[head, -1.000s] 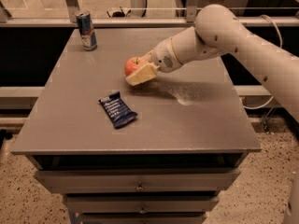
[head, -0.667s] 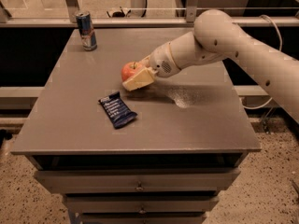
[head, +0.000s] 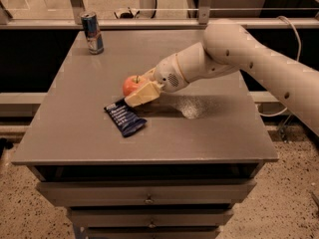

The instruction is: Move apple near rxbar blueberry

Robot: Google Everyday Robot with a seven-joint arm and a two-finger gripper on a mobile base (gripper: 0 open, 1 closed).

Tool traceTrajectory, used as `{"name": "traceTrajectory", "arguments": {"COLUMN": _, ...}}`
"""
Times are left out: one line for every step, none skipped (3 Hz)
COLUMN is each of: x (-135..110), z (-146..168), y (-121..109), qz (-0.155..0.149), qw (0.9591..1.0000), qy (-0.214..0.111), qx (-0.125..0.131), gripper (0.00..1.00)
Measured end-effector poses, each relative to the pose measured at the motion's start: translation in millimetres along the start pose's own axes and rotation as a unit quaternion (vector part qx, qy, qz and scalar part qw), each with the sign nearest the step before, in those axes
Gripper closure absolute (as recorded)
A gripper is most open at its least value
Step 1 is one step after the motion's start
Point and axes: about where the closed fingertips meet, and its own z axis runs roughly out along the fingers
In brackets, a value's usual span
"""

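Note:
The red apple (head: 131, 84) with a short stem is being let go by my gripper (head: 138, 92), whose cream fingers (head: 143, 94) are opening around its right and front side. The apple is just above or at the table surface, left of centre. The rxbar blueberry (head: 124, 118), a flat dark blue wrapper with white lettering, lies on the table just below and in front of the apple, its near end a short way from the fingers. My white arm reaches in from the right.
A tall blue-and-silver drink can (head: 92, 32) stands at the back left corner of the grey table (head: 209, 133). Drawers sit under the table's front edge. A rail runs behind the table.
My gripper has carried the apple forward and a little left, from the middle of the table toward the blue bar. The bar and can have not moved.

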Motion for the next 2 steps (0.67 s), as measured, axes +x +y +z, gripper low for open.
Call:
{"name": "traceTrajectory", "arguments": {"x": 4.5, "z": 2.9, "y": 5.9, "qz": 0.006, "qw": 1.0, "qy": -0.001, "qx": -0.006, "gripper": 0.29}}
{"name": "traceTrajectory", "arguments": {"x": 6.2, "z": 1.4, "y": 11.2, "qz": 0.0, "qw": 1.0, "qy": -0.003, "qx": -0.009, "gripper": 0.01}}
